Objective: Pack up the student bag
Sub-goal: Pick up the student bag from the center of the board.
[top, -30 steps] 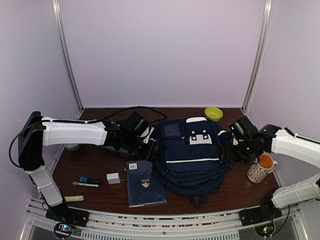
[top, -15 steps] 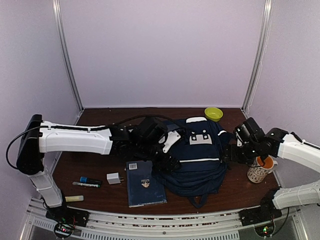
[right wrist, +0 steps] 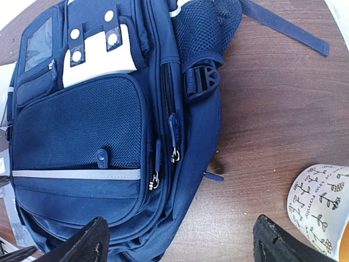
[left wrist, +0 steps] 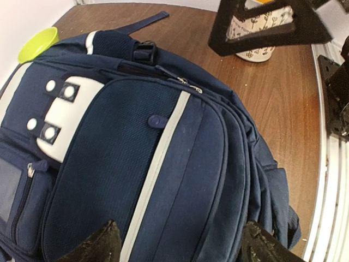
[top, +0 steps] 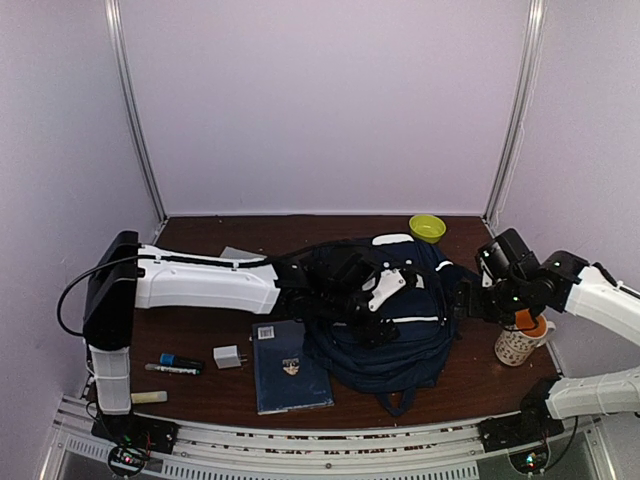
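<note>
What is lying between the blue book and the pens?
A small white plug lies between the book and the pens; the overhead view shows it.

Cloth of the student bag (right wrist: pixel 71 207) is recorded as navy woven fabric, matt. Front pocket (right wrist: pixel 76 125): coarser, mesh-like weave. Stripe trim (right wrist: pixel 76 174): pale and smooth. Patch (right wrist: pixel 98 60): white, smooth, faint gloss, round studs. Buckle (right wrist: pixel 203 82): black plastic. Zip sliders (right wrist: pixel 175 155): silvery, metal-looking.

Table (right wrist: pixel 262 109): brown wood grain, low sheen, speckled.

Noted in the top view, relative to the bag:
- Mug (top: pixel 520 345), 3 o'clock: glossy glaze, printed.
- Bowl (top: pixel 427 227), 1 o'clock: green, smooth, plastic-looking.
- Book (top: pixel 290 375), 8 o'clock: smooth cover, slight sheen.

Left gripper (left wrist: pixel 177 245): fingers black, matt, grainy.
</note>
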Robot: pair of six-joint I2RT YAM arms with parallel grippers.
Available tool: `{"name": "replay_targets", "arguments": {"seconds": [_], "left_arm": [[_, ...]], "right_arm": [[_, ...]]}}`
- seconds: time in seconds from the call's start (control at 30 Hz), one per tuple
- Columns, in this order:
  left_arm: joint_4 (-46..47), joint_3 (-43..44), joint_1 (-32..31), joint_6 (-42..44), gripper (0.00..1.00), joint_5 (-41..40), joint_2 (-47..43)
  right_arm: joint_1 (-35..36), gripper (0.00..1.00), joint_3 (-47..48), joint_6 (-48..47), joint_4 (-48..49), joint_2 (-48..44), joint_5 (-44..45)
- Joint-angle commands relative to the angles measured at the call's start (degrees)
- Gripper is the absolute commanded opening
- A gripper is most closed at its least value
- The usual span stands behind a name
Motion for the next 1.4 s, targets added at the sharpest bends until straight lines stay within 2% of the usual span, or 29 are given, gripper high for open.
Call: {"name": "replay_targets", "arguments": {"seconds": [0.0, 0.1, 0.33, 0.73, 0.87, 0.93, 1.17, 1.37], "left_arm": [[0.08, 5.51, -1.61, 7.13, 0.78, -2.08, 3.64], [-0.32, 7.82, -2.22, 11.28, 0.78, -4.73, 6.58], [-1.71, 10.75, -2.64, 17.6, 0.77, -5.36, 10.96], [-0.87, 13.4, -3.03, 21.51, 0.67, -15.45, 17.02], [0.34, 12.58, -3.03, 23.55, 0.55, -17.69, 17.53], [1.05, 12.27, -3.03, 24.25, 0.45, -18.36, 17.55], [3.1, 11.85, -3.03, 24.97, 0.0, -19.12, 15.81], [5.25, 9.3, -2.5, 22.55, 0.0, -18.97, 11.65]], "right_arm": [[-0.5, 0.92, 0.45, 1.05, -2.0, -2.29, 1.66], [-0.66, 0.92, -0.33, 1.57, -2.63, -3.35, 2.33], [-0.85, 0.91, -2.51, 3.51, -3.44, -5.93, 2.4], [-0.85, 0.91, -4.78, 2.54, -0.7, -11.97, 1.02], [-0.85, 0.91, -5.74, 1.83, 1.12, -13.58, 0.27], [-0.85, 0.91, -6.03, 1.7, 1.63, -14.22, 0.22], [-0.85, 0.91, -5.99, 0.87, 1.61, -13.77, -0.01], [-0.89, 0.9, -7.29, -1.36, 3.94, -15.23, -1.06]]}}
